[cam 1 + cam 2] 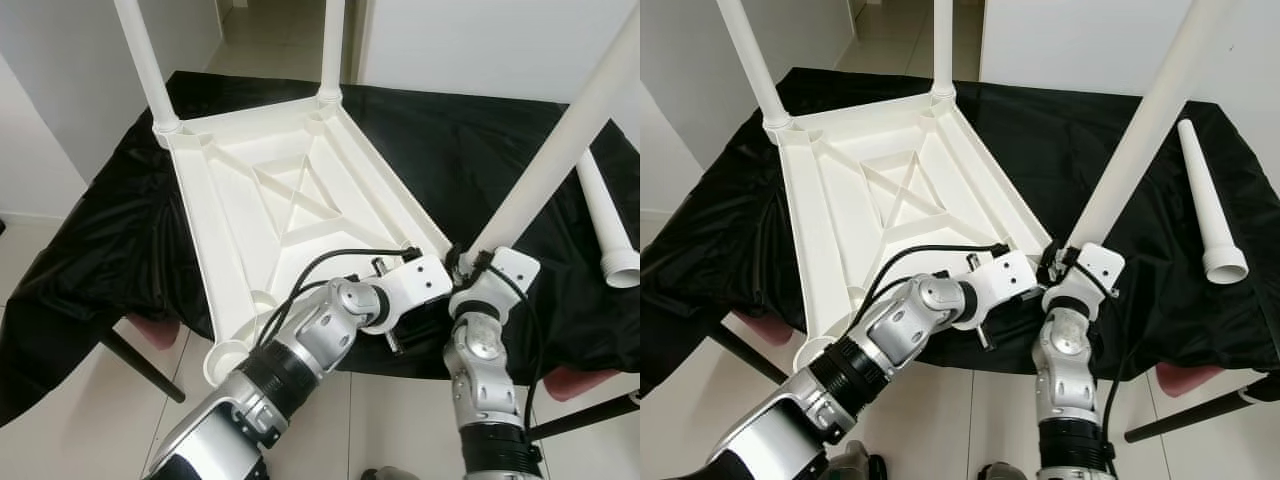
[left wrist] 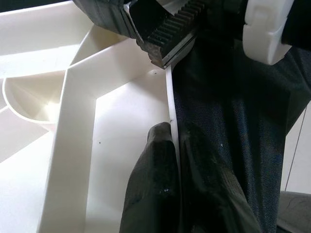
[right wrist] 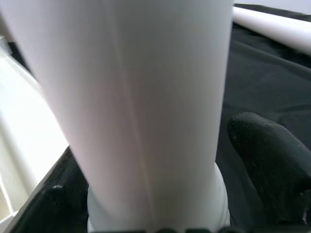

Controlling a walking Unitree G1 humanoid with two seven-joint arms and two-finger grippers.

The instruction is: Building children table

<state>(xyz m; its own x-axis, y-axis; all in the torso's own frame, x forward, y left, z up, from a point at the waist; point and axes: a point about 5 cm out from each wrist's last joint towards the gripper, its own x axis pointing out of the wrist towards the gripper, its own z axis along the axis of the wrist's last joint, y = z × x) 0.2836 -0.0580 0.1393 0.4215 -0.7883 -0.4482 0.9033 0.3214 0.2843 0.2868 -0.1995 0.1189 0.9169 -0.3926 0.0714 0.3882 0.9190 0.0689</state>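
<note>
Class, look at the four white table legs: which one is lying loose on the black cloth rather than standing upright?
The leg on the robot's far right. It lies flat on the black cloth, apart from the upturned tabletop.

Bright, even light; sharp head views, blurred wrist close-ups.

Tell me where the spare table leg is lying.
The loose white table leg lies flat on the black cloth at the robot's far right, apart from the upturned tabletop, beyond the leg between the right gripper's open fingers.
</note>
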